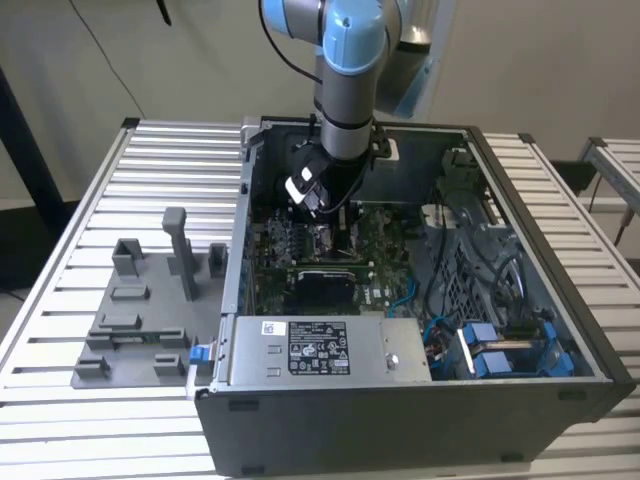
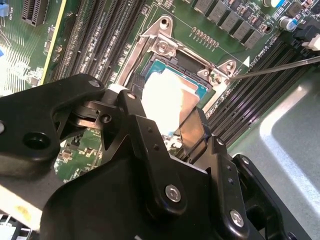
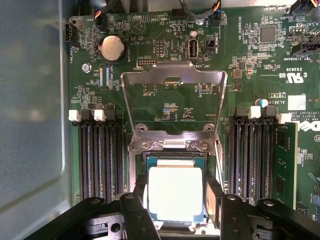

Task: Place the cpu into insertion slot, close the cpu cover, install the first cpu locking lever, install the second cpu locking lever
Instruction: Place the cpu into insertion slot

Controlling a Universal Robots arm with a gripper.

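On a silver ribbed aluminium table [image 1: 160, 170], against a plain pale wall, one dark grey computer case [image 1: 400, 420] lies on its side, open on top. A second ribbed table [image 1: 615, 165] stands just off it at the exterior view's right. Beside the case, on the exterior view's left, sits one flat grey fixture plate [image 1: 140, 320] carrying several upright blocks. One robot arm [image 1: 350, 60], grey with a pale blue joint, reaches down into the case over the green motherboard [image 1: 385, 255]. A grey box with a white label [image 1: 320, 350] lies along the case's near edge.

From the exterior view the arm's wrist stands in front of the socket. Both wrist views look straight at it. There the black two-fingered gripper [image 3: 177, 190] is drawn in narrow on the small flat square cpu [image 3: 175, 202] with its silvery top, one of its fingers [image 3: 141, 192] against each of two opposite edges. The cpu lies within the small square insertion slot [image 3: 172, 157] with its silver rim; whether it is fully seated I cannot tell.

The first wrist view shows the cpu cover [image 3: 145, 77], a thin silver frame plate with a square window, standing open and laid back over the board beyond the slot's hinge. It also shows one round silver coin battery [image 3: 112, 48] and two banks of long black memory slots [image 3: 102, 160], one bank on each side of the slot. The second wrist view adds one thin bare metal rod [image 2: 280, 66] slanting away from the slot's corner.
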